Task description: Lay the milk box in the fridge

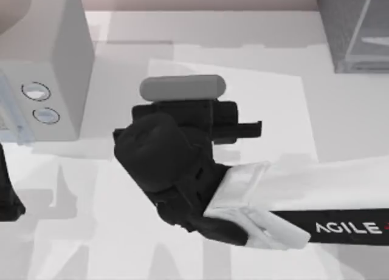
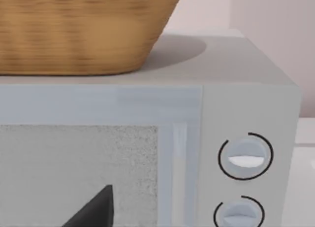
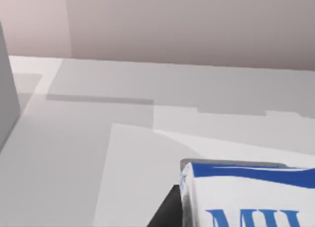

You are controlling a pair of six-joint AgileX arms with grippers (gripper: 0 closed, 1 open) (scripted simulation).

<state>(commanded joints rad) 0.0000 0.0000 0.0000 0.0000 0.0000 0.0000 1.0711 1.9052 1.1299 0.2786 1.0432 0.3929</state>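
Top view has the right gripper (image 1: 182, 104) mid-frame, apparently clamped on the milk box (image 1: 182, 87), probably for carrying toward the fridge (image 1: 355, 28), upper right.

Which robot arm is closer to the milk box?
Right. The right gripper is over the table's middle, right at the milk box, which fills the near part of its wrist view. The left arm is parked at the table's left edge, facing the microwave.
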